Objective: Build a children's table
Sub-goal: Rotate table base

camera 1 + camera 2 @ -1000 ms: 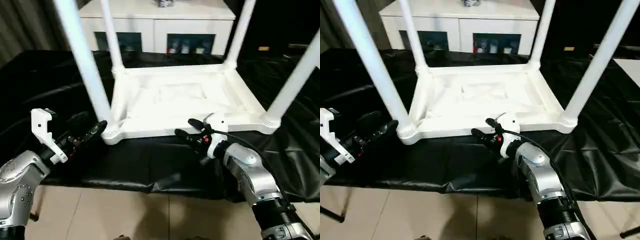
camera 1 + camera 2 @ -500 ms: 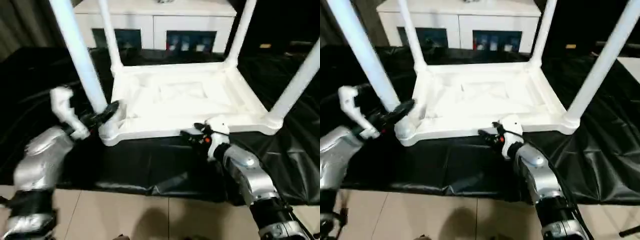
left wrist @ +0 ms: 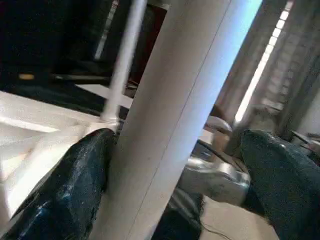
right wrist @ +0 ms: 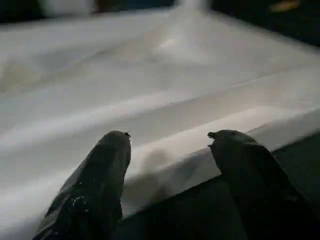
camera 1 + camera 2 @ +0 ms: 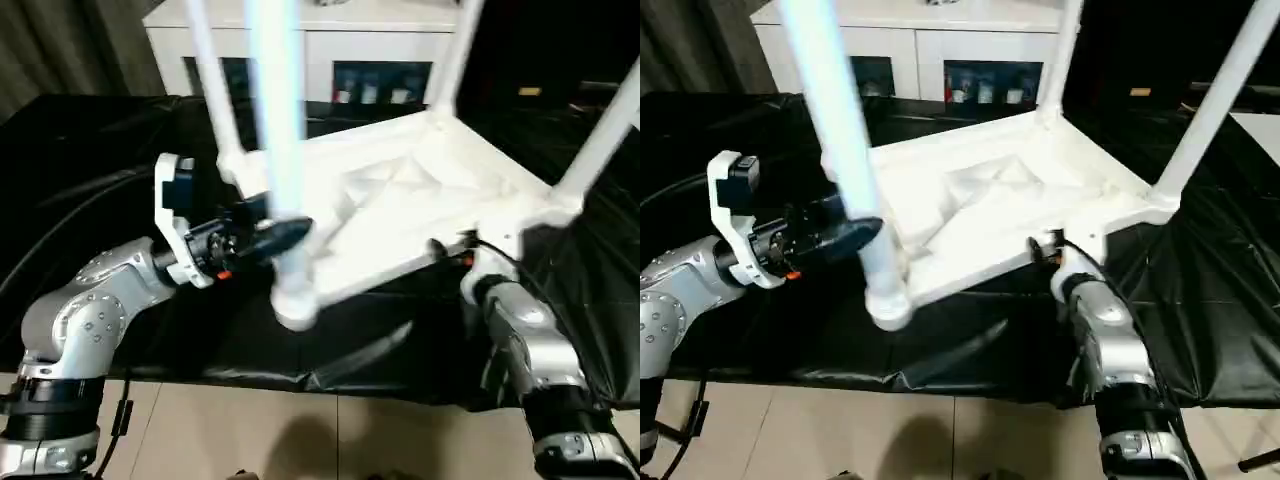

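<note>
- tabletop, white plastic, upside down with its ribbed underside up, lying flat on the black-draped surface, turned at an angle: the corner by the left end effector is swung nearer.
- four white tube legs stand up from the corner sockets; the near-left leg rises just in front of the left end effector, the far-left leg beyond it, the far-right leg and near-right leg over toward the right end effector's side.
- left end effector has its black fingers spread to either side of the near-left leg, one pad touching the tube, the other apart from it; not clamped.
- right end effector is at the tabletop's near rim, fingers parted, tips against or just short of the edge; i cannot tell which.
- a white glass-doored cabinet stands well beyond both end effectors, behind the surface.
</note>
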Controlling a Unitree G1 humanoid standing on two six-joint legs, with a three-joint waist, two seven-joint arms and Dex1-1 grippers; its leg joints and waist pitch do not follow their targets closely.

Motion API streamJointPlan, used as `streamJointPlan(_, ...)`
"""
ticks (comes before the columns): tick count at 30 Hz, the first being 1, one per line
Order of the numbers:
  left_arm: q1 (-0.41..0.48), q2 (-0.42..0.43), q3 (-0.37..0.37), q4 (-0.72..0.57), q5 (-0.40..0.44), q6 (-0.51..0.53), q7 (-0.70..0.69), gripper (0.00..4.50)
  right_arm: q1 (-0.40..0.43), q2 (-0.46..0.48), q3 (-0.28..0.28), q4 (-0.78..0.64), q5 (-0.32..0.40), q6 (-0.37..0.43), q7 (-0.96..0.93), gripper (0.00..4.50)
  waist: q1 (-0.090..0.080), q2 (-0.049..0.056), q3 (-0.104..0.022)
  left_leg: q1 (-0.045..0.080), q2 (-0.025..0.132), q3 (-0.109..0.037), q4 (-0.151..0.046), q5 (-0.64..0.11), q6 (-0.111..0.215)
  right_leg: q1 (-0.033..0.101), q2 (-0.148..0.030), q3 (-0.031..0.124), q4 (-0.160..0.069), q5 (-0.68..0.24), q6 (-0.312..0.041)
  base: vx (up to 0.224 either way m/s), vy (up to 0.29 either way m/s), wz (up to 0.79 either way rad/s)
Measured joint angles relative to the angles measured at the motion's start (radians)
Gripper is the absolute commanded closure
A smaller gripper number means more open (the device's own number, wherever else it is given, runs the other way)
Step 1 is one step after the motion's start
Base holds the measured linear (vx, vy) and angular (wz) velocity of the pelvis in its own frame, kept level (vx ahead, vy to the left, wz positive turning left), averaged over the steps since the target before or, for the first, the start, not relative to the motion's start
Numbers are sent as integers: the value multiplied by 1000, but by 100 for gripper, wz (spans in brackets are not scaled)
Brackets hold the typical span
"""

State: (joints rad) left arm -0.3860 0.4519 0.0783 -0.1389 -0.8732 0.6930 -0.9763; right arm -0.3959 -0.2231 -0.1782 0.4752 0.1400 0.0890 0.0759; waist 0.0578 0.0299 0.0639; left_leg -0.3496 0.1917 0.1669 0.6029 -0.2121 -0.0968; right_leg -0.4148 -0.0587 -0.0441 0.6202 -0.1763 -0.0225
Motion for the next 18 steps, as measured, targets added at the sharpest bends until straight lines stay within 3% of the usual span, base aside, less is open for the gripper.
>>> streamJointPlan(5,0,-24,-7,-19,-6,13,12,8,-39,-69,-42,109,-31,-26,-101,149,0,1,-1,0,0,0,0,0,0,0,0,0,0,-1,1,0,0,0)
streamJointPlan(11,-10,-49,-20,-36,-20,35,37,8,-75,-111,-51,286,-60,-72,-133,149,-1,2,-1,-1,0,1,1,0,0,-1,0,0,1,-1,1,0,0,0)
streamJointPlan(18,-28,-110,-81,-54,17,17,74,8,-189,-133,-43,499,-59,-112,12,149,-5,3,-1,-1,0,1,3,0,0,-1,0,0,3,-1,1,0,0,0)
